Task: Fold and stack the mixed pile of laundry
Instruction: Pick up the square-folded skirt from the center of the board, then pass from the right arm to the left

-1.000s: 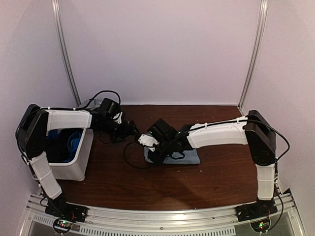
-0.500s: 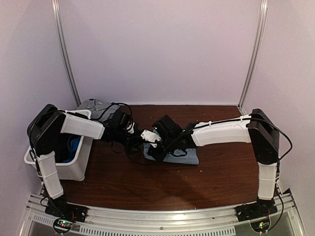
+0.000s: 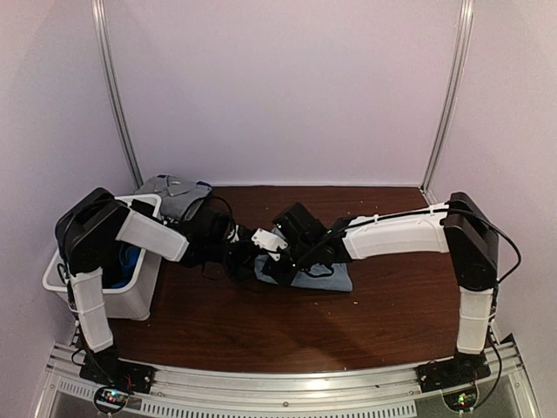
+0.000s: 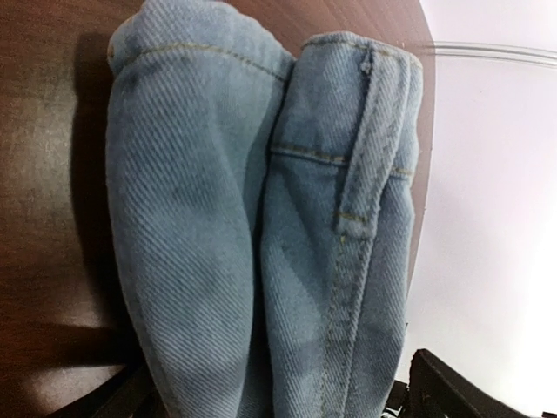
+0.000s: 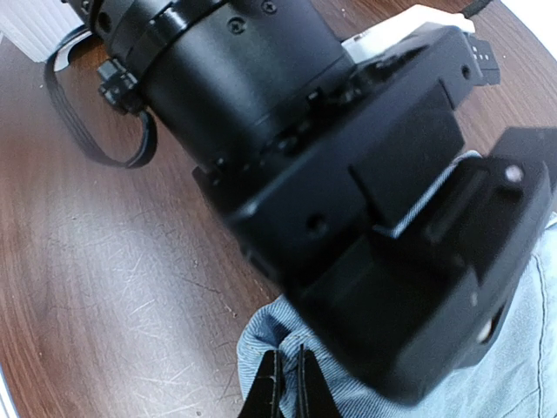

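Jaws on the left gripper (image 3: pixel 244 259) stand wide apart, one dark finger low at each side of its wrist view, and between them lies the folded denim (image 4: pixel 261 226), its hem and belt loop filling the picture; nothing is clamped yet. The right gripper (image 5: pixel 287 387) has its two thin fingers closed tight together, tips down at the rolled edge of that same denim; whether a pinch of cloth sits between them I cannot tell. The two heads are crowded, with the black body of the left one looming right above the right fingers. From overhead the denim lies mid-table (image 3: pixel 348 331), partly under both wrists. Well off to the left is the white bin (image 3: pixel 144 292) with bright blue fabric (image 3: pixel 130 257) inside, and a grey garment (image 3: pixel 170 190) is heaped just behind it. To my eye the worry is that closeness: a careless move by either arm could knock one head against the other. If the left jaws shut on the whole thickness and pull while the right presses down, the fold may drag open or bunch. Only then would the rest of the pile get its turn.
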`<state>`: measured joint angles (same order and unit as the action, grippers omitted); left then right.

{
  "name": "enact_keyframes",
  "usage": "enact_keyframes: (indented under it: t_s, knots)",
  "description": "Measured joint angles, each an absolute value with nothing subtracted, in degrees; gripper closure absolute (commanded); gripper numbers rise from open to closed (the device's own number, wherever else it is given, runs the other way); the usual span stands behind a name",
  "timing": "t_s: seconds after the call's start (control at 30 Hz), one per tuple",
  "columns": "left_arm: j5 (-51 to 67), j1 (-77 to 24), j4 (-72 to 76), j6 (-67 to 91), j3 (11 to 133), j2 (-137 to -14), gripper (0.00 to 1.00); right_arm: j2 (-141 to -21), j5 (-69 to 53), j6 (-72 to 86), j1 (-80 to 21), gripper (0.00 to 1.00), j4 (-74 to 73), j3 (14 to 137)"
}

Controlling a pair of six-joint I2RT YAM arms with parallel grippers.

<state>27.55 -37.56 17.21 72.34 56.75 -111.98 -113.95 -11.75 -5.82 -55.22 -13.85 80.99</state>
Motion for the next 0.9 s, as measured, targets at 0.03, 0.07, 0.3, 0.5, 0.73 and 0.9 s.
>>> enact_keyframes:
  t_s: [0.03, 0.07, 0.3, 0.5, 0.73, 0.9]
  knots:
    - [27.6, -37.6, 18.9, 73.1, 56.0, -112.0, 0.02, -113.5, -11.9, -5.8, -55.2, 1.0, -13.7, 80.4]
    - [27.5, -37.7, 20.1, 73.7, 55.5, -112.0, 0.02, -113.1, -12.0, -5.8, -55.2, 1.0, -13.5, 79.8]
    - [27.5, -39.3, 22.7, 75.0, 55.7, -112.8, 0.03, -111.6, -13.6, -5.8, -54.4, 1.0, -12.4, 78.6]
    - [27.8, -39.7, 24.1, 76.0, 57.0, -115.2, 0.26, -111.7, -14.1, -5.8, -54.2, 1.0, -12.2, 78.6]
    - [26.3, -39.7, 12.8, 71.0, 66.0, -118.2, 0.85, -111.4, -14.3, -5.8, -54.2, 0.9, -12.2, 78.6]
    - [24.6, -40.1, 0.8, 63.6, 75.3, -120.5, 1.0, -109.4, -14.0, -5.4, -53.4, 0.63, -13.1, 78.6]
